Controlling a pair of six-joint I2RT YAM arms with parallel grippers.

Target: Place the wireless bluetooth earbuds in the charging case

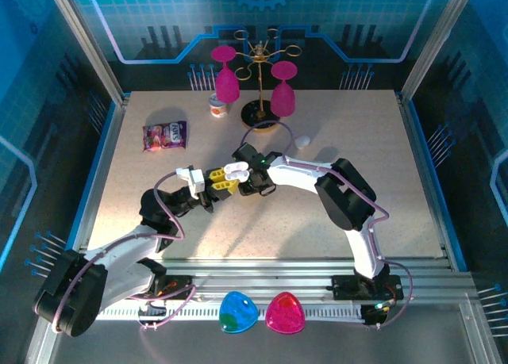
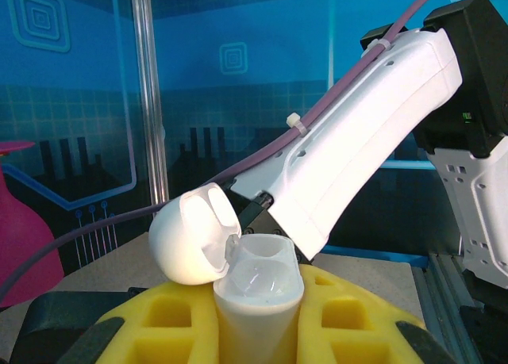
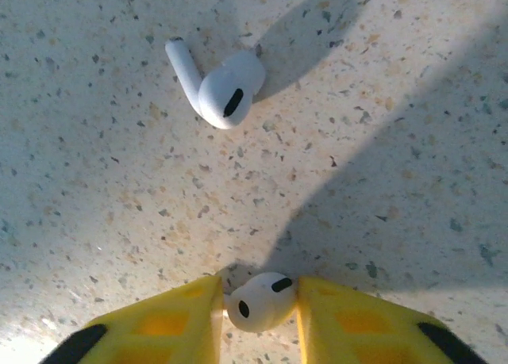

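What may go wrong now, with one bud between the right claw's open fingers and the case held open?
The right claw stands part open around the bud's round head, right at the fingertips; it may slip or twist out.
The case in the left claw has its lid hanging beside the mouth; the bud may hit it.
The loose bud lies close ahead and may be knocked.

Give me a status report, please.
Left gripper shut on open white plastic charging case. Right gripper part open around tiny glossy white earbud. Second white stemmed earbud loose on table. No obstruction seen.
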